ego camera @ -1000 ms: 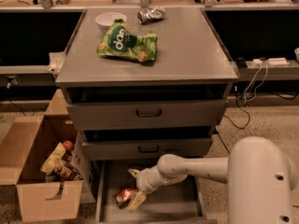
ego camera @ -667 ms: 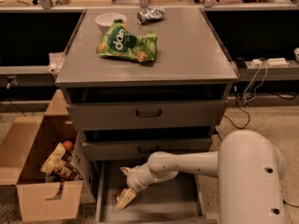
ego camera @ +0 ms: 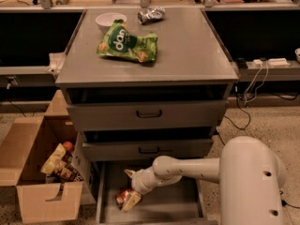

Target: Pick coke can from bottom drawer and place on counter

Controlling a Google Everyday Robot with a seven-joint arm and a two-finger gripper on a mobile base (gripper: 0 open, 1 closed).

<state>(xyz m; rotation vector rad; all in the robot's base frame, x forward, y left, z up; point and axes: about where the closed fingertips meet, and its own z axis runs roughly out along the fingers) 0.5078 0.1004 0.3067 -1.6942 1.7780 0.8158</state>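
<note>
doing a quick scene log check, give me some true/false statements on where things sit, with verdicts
1. The coke can is in the bottom drawer. True.
2. The green snack bag is inside the bottom drawer. False: the green snack bag lies on the counter.
3. The gripper is down in the bottom drawer, at the coke can. True.
4. Nothing but the snack bag is on the counter. False: a white bowl and a crumpled silver object stand behind it.

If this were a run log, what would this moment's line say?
step: pick | pincer: in bottom drawer, at can | counter: no can yet
</note>
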